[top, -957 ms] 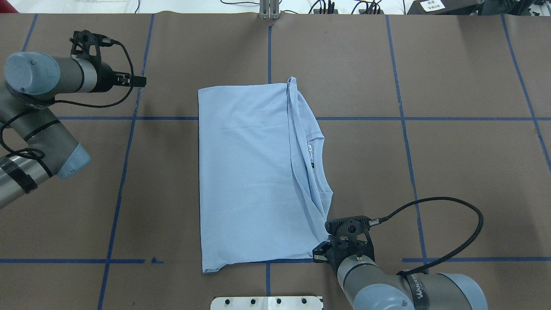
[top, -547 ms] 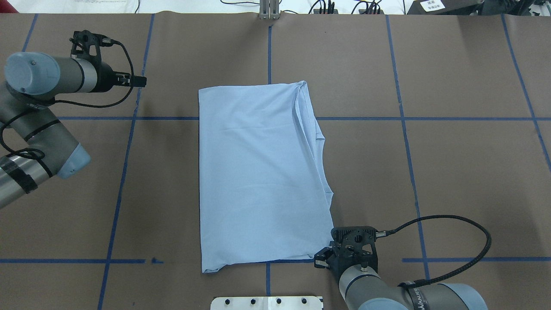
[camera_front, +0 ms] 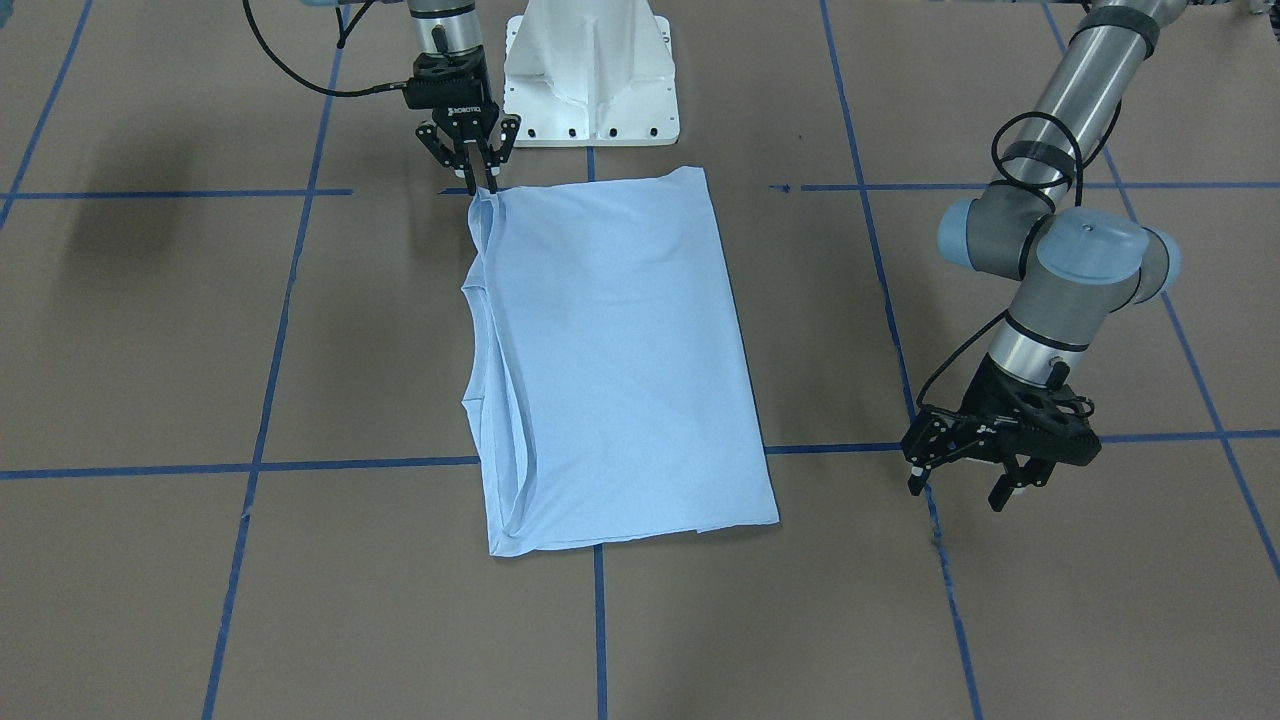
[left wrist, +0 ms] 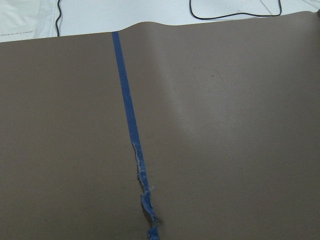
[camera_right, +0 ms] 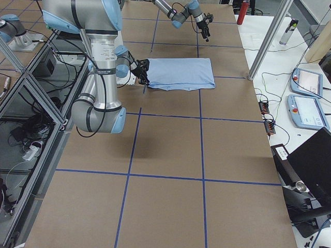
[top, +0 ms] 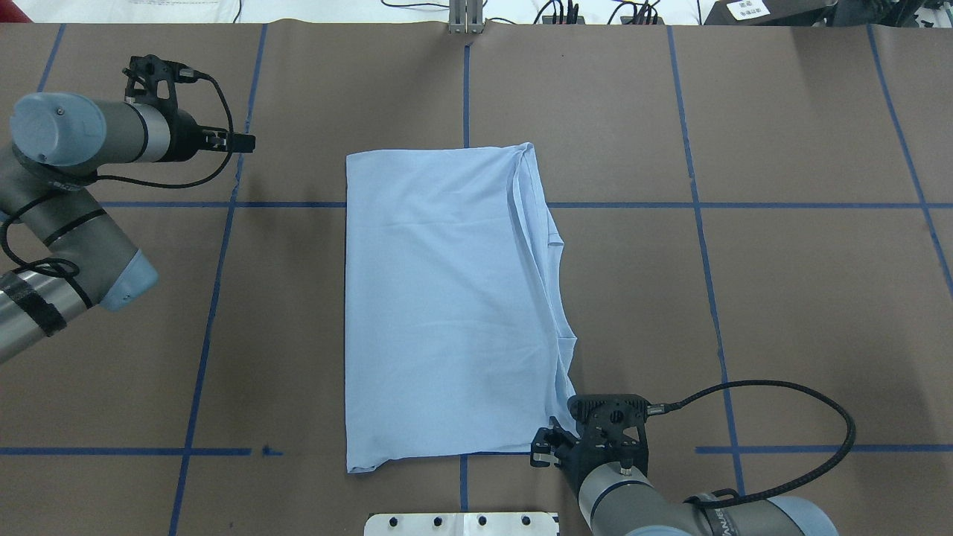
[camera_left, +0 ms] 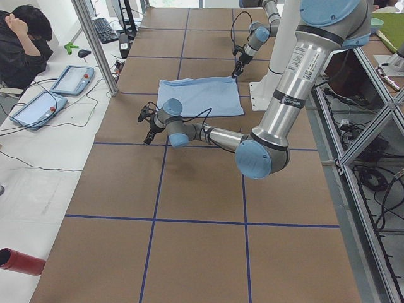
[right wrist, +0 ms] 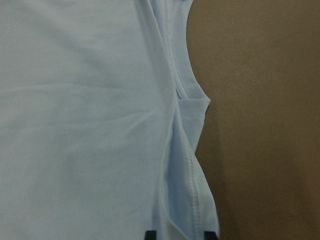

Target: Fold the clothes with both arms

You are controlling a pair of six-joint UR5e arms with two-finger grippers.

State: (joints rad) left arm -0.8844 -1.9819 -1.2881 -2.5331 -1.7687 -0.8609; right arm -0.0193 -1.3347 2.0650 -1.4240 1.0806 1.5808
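The light blue T-shirt (top: 439, 298) lies folded into a tall rectangle at the table's middle; it also shows in the front view (camera_front: 610, 350). Its palm print and neck label are hidden under the top layer. My right gripper (top: 552, 445) sits at the shirt's near right corner. In the right wrist view its fingertips (right wrist: 150, 234) stand apart, with the shirt's hem (right wrist: 192, 190) between them. In the front view the right gripper (camera_front: 483, 183) points down at that corner. My left gripper (top: 249, 141) is open and empty, well left of the shirt, low over the table (camera_front: 960, 487).
The white pedestal base (camera_front: 590, 70) stands just in front of the shirt's near edge. Blue tape lines cross the brown table cover, one torn under the left wrist (left wrist: 142, 190). An operator (camera_left: 25, 38) sits beyond the table's far edge with tablets (camera_left: 72, 79).
The shirt's top layer has been laid over to the right and now covers the collar and label. My right gripper moved toward the near edge and its jaws opened. The left arm barely moved.
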